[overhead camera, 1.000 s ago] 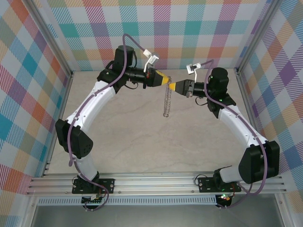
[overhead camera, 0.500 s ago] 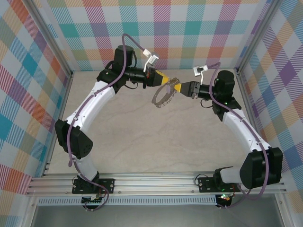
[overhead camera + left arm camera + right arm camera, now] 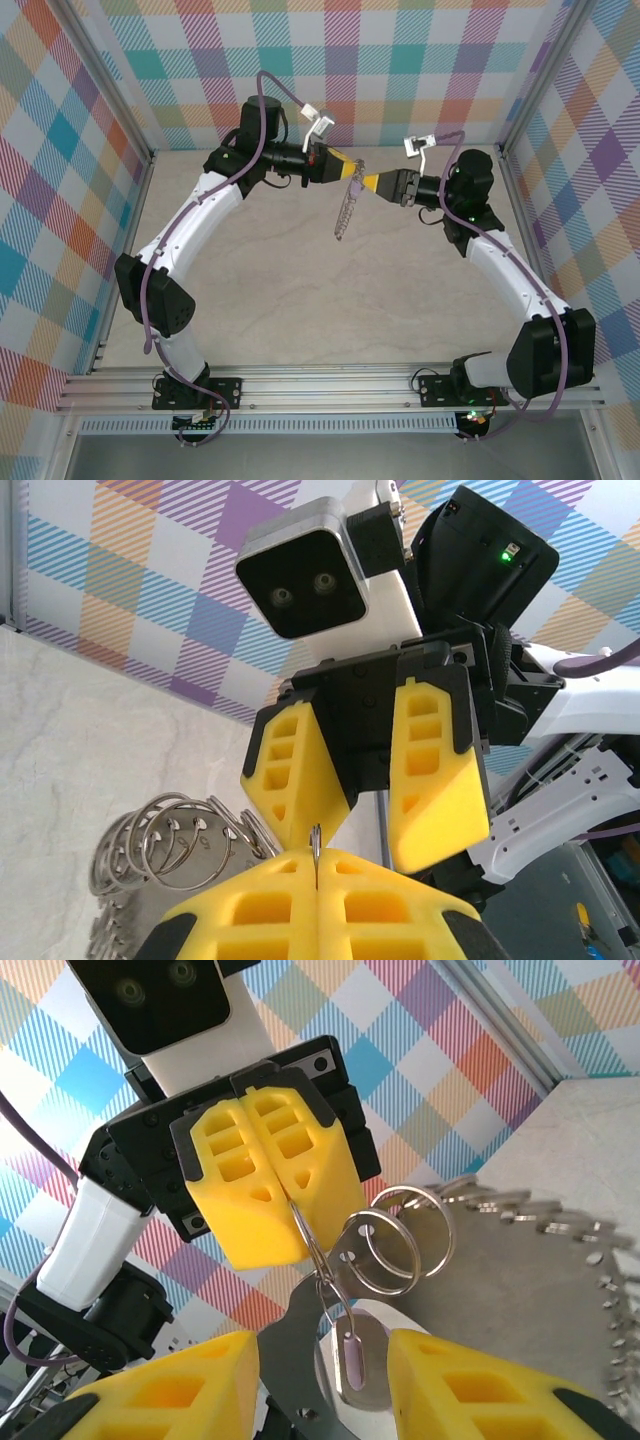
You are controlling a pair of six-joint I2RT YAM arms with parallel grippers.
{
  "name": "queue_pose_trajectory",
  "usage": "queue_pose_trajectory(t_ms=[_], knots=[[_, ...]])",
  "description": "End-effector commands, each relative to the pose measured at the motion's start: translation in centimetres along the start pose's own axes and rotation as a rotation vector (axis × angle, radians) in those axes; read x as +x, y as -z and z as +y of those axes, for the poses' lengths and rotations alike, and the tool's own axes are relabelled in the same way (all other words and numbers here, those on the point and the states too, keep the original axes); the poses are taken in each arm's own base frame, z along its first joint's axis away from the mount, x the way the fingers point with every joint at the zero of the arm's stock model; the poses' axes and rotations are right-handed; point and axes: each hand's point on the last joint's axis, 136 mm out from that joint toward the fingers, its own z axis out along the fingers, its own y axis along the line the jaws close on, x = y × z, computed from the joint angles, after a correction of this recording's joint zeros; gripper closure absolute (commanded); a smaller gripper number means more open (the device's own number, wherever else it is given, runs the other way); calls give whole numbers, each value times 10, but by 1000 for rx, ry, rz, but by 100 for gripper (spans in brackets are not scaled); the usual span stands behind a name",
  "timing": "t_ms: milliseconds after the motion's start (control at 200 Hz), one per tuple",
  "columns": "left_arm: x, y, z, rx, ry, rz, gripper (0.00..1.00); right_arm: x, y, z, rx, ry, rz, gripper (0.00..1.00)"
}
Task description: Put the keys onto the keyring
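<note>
My left gripper (image 3: 351,170) is shut on the thin wire of the keyring (image 3: 345,212), which hangs below it over the table. In the left wrist view the left gripper (image 3: 316,858) pinches that wire, and looped rings (image 3: 165,842) bunch at the left. The right gripper (image 3: 368,181) faces it, nearly tip to tip, and is open. In the right wrist view the key (image 3: 353,1356), lilac-headed, dangles from a small ring on the wire just below the left gripper (image 3: 291,1212). It hangs between the open right gripper (image 3: 322,1362) fingers, touching neither. The keyring (image 3: 560,1228) rim carries several small silvery pieces.
The beige table (image 3: 300,290) is walled by checkered panels on three sides. An aluminium rail (image 3: 330,385) with both arm bases runs along the near edge. Both grippers hang in the air over the table's far middle.
The right gripper has opened, releasing its grip. The keyring swung up toward level half a second ago and now hangs down again, slightly tilted. The left gripper stayed shut in place.
</note>
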Motion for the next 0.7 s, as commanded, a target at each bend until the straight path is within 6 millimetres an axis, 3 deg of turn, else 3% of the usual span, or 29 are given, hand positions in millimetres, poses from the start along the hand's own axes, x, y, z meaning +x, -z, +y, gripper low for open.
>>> queue_pose_trajectory(t_ms=[0,560,695], knots=[[-19,8,-29,29,-72,-42,100,1,-7,5,-37,23,16,61],[-17,6,-29,45,-60,-38,100,-5,-13,2,-44,29,4,66],[-17,7,-29,42,-61,-39,100,-7,-13,2,-52,26,1,78]])
